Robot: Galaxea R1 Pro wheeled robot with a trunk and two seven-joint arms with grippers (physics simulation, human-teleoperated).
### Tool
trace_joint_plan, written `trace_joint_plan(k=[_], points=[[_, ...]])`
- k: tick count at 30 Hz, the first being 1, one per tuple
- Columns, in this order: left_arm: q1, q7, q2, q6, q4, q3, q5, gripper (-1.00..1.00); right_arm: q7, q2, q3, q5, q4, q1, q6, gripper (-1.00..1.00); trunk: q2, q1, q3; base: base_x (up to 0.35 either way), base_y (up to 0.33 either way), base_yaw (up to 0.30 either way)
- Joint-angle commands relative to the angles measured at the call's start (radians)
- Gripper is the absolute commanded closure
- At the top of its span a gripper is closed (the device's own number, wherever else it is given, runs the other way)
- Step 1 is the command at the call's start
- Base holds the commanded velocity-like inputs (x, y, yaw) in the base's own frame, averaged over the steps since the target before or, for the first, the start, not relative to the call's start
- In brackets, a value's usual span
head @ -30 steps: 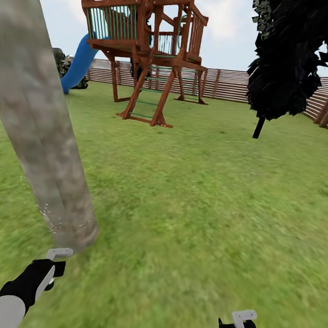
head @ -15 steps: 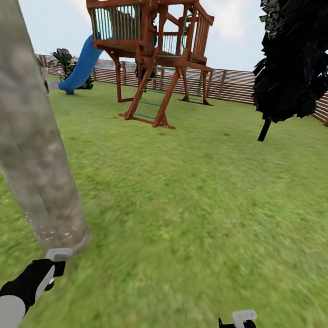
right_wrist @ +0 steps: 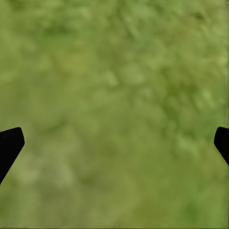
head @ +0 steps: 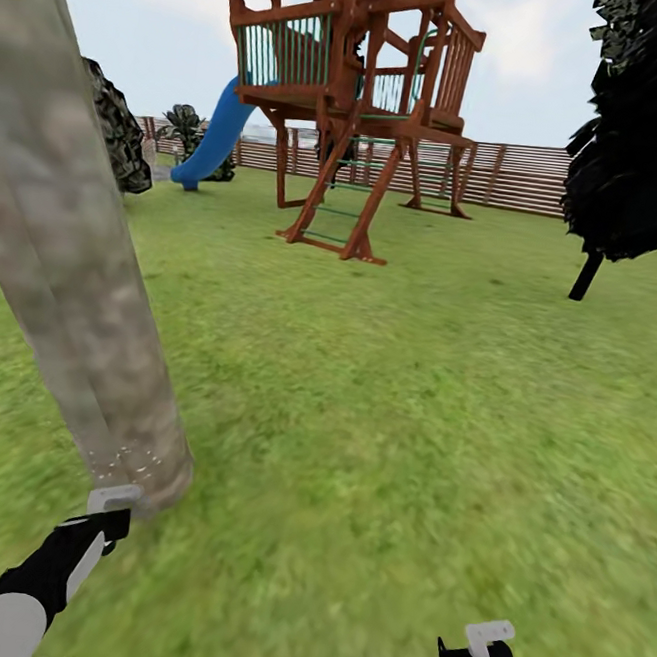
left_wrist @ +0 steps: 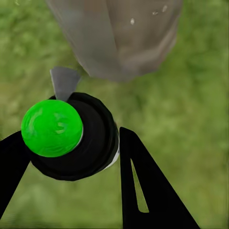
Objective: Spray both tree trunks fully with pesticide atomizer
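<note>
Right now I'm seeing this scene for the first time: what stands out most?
A thick, pale grey-brown mottled tree trunk leans across the head view's left, whitish specks near its base, just beyond the left gripper. In the left wrist view that gripper's fingers flank a round black bottle with a bright green ball-shaped top. Farther off on the green grass lawn stands a red-brown wooden play tower with a blue slide.
</note>
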Motion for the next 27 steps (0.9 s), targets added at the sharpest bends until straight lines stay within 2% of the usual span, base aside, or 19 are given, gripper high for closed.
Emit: trace_joint_plan(k=[1,13,19,21,22,24,25,26,27], points=[[-0.001,0.000,-0.001,0.006,-0.002,0.003,-0.006,1.00,-0.002,0.000,0.009,-0.008,-0.001,0.000,-0.002,-1.00,0.000,0.000,-0.001,0.149,-0.239,0.275],[-0.001,0.002,-0.003,0.008,-0.010,0.004,-0.006,1.00,-0.002,0.000,0.009,-0.008,-0.001,0.000,-0.002,-1.00,0.000,0.000,-0.001,0.039,-0.264,0.275],[-0.004,0.001,-0.005,0.018,-0.014,0.003,-0.006,1.00,-0.002,0.000,0.009,-0.009,-0.001,0.000,-0.002,-1.00,0.000,0.000,-0.001,0.096,-0.077,0.275],[-0.012,-0.006,-0.002,0.054,-0.015,-0.002,-0.006,1.00,-0.002,0.000,0.009,-0.008,-0.001,0.000,-0.002,-1.00,0.000,0.000,-0.001,0.003,-0.002,0.275],[-0.017,-0.030,0.002,0.089,-0.015,-0.005,-0.006,1.00,-0.002,0.000,0.009,-0.009,-0.001,0.000,-0.002,-1.00,0.000,0.000,-0.001,0.001,-0.001,0.188],[-0.019,-0.116,0.013,0.106,-0.028,-0.006,-0.012,1.00,-0.002,0.000,0.009,-0.009,-0.001,0.000,-0.002,-1.00,0.000,0.000,-0.001,0.000,0.000,0.058],[-0.019,-0.156,0.027,0.121,-0.055,-0.006,-0.014,1.00,-0.002,0.000,0.009,-0.009,-0.001,0.000,-0.002,-1.00,0.000,0.000,-0.001,0.000,0.000,0.016],[-0.019,-0.172,0.034,0.147,-0.081,-0.006,-0.015,1.00,-0.002,0.000,0.009,-0.008,-0.001,0.000,-0.002,-1.00,0.000,0.000,-0.001,0.000,0.000,0.008],[-0.020,-0.188,0.041,0.249,-0.174,-0.007,-0.015,1.00,-0.002,0.000,0.009,-0.007,-0.001,0.000,-0.002,-1.00,0.000,0.000,-0.001,0.000,0.000,0.002]])
